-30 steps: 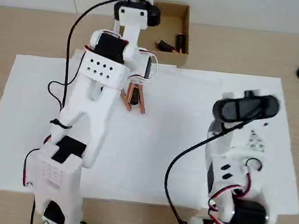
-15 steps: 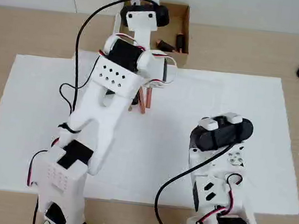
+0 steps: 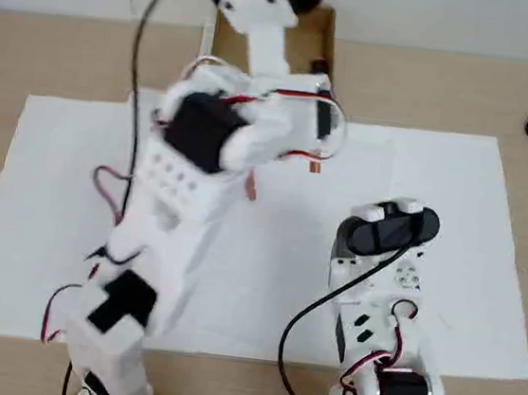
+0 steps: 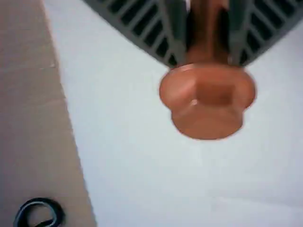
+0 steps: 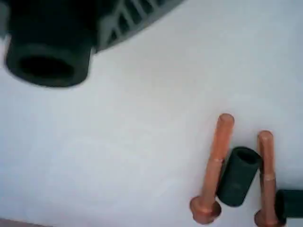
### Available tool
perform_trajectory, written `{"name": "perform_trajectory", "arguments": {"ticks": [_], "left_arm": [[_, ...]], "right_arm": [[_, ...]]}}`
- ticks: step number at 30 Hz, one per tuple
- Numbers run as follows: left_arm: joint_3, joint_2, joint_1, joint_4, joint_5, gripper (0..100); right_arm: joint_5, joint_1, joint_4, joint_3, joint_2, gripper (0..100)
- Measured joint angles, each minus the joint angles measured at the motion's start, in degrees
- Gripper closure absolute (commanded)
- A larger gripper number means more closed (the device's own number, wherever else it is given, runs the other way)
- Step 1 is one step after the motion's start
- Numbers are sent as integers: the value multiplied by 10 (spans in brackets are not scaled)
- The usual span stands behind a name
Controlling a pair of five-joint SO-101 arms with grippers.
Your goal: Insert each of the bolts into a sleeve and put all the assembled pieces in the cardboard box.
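You are looking at a copper bolt in the left wrist view. It is showing you its head, a wide round flange with a six-sided top, and its smooth shaft is running back between the grey ribbed fingers of the left claw. The left claw is gripping this copper bolt by the shaft, with one finger pressing on each side, and the head is sticking out just past the fingertips. The copper bolt is hanging in the air over the white paper sheet.

In the high view the left arm is standing raised over the far part of the sheet, near the cardboard box.

In the right wrist view you are seeing a black sleeve, a short thick tube with its round hole open toward the camera. The right claw is holding this black sleeve at its tip, above the sheet.

Farther away on the sheet a second bolt and a third bolt are lying side by side with their heads the same way. A loose sleeve is lying between them, touching the second bolt. Another sleeve is lying just beside the head of the third bolt.
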Motion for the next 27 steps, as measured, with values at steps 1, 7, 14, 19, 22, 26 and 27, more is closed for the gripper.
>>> {"name": "perform_trajectory", "arguments": {"ticks": [1,7,14,19,22,26,27], "left_arm": [[17,-23,1,0,-6,995],[178,-142,-11,-5,-18,995],[447,-157,-49,-211,-18,995],[567,-157,-50,-347,-18,995],[594,-157,-42,-377,-18,995],[600,-157,-12,-383,-10,995],[600,-161,-10,-383,-6,995]], "right_arm": [[0,0,0,0,0,995],[0,0,0,0,0,995],[0,-41,0,0,0,995],[0,-81,0,0,0,995],[0,-84,0,0,0,995],[0,-84,0,0,0,995],[0,-84,0,0,0,995]]}}
